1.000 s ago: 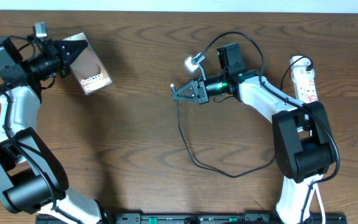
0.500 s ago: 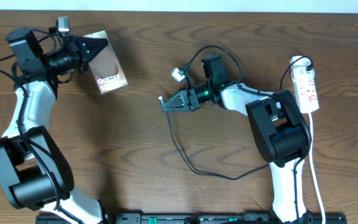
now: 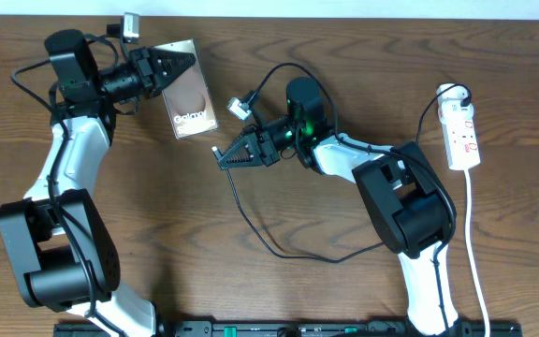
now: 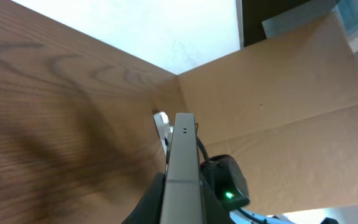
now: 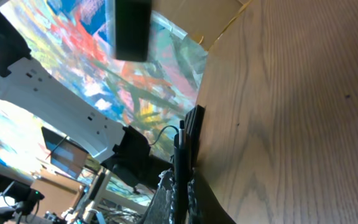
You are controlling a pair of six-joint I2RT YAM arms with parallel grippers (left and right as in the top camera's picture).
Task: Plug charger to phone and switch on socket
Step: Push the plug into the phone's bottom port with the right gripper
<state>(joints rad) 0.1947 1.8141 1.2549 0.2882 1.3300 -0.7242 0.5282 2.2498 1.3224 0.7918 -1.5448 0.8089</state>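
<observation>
On the overhead view I have the left gripper (image 3: 178,65) clamped on the top edge of the flat brown rectangular phone with white "Galaxy" lettering (image 3: 193,94). It holds the phone tilted in the upper left of the frame. On the left wrist view the phone shows edge-on, rising from the bottom centre between the fingers.

The right gripper (image 3: 225,157) sits at upper centre, pinched tight on the long thin black charger cable (image 3: 271,247) just behind its small plug tip (image 3: 216,150). The tip faces the phone's lower right corner, near it but apart. From the gripper the cable hangs down, loops across the dark wooden table (image 3: 157,215) at lower centre and runs right, behind the arm.

The narrow white power strip with red markings (image 3: 463,136) lies along the right edge, well apart from both grippers, and its white cord (image 3: 472,243) trails down the frame. I cannot tell whether the cable's far end is seated in the strip, nor how its switches are set.
</observation>
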